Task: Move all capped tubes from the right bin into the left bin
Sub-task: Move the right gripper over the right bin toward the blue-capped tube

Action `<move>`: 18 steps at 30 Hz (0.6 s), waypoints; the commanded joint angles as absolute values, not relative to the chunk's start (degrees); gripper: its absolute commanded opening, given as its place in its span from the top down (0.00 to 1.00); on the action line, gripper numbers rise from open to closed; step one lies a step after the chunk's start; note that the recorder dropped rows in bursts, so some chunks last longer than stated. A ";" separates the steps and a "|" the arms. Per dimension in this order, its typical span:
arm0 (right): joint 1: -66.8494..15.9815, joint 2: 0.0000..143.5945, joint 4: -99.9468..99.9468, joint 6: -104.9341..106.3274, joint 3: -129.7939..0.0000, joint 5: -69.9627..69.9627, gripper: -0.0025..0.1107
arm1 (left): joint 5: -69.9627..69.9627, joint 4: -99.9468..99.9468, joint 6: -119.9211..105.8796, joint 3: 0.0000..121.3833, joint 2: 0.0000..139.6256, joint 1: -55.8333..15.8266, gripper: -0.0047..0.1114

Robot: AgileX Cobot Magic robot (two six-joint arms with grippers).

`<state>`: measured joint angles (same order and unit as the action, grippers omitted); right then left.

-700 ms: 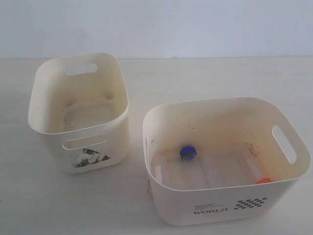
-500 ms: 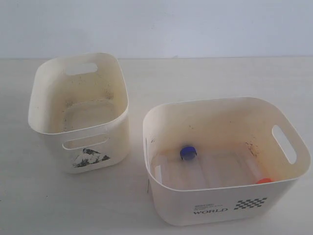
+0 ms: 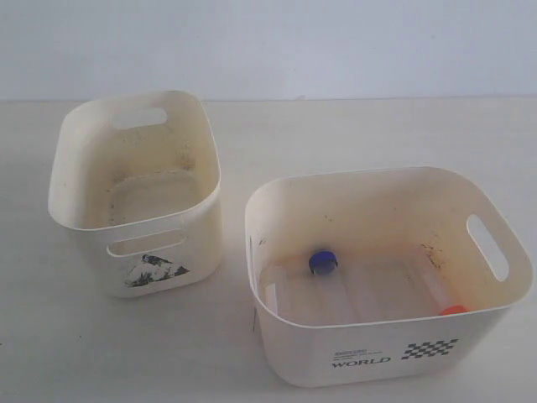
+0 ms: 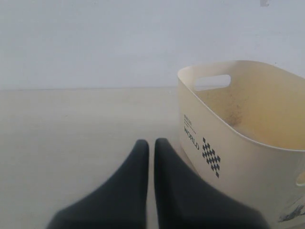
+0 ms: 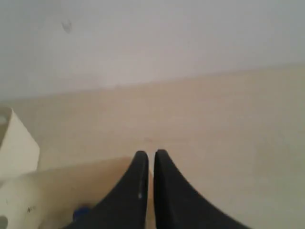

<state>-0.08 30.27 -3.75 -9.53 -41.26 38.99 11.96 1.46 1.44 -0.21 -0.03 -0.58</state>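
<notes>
Lying in the right bin [image 3: 310, 357], lower right, the capped tubes [image 3: 323, 262] are noted; none is seen in the left bin [image 3: 88, 248]; left gripper [image 4: 151, 142] and right gripper [image 5: 151, 153] are found closed, empty.

Two cream plastic bins stand on your pale bench [image 3: 252, 134]: one narrow, taller bin with a dark picture sticker [image 3: 92, 260] and one wide bin marked "WORLD" [image 3: 319, 336]. Inside the wide one you can count two caps, one blue screw cap [image 3: 323, 261] and one orange-red cap [image 3: 453, 309], each on a clear plastic tube. Past the front wall you cannot tell how many clear tube bodies lie there in all. Your wrist views add two black grippers: one left gripper [image 4: 151, 141] and one right gripper [image 5: 151, 153].
</notes>
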 commanded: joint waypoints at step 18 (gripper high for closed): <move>-0.02 44.68 -52.28 30.04 -44.08 58.03 0.94 | 11.60 1.10 1.98 0.00 0.00 -0.56 0.92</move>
<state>-0.08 44.66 -47.31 27.27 -43.79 54.59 11.96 1.46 1.44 -0.21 -0.03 -0.58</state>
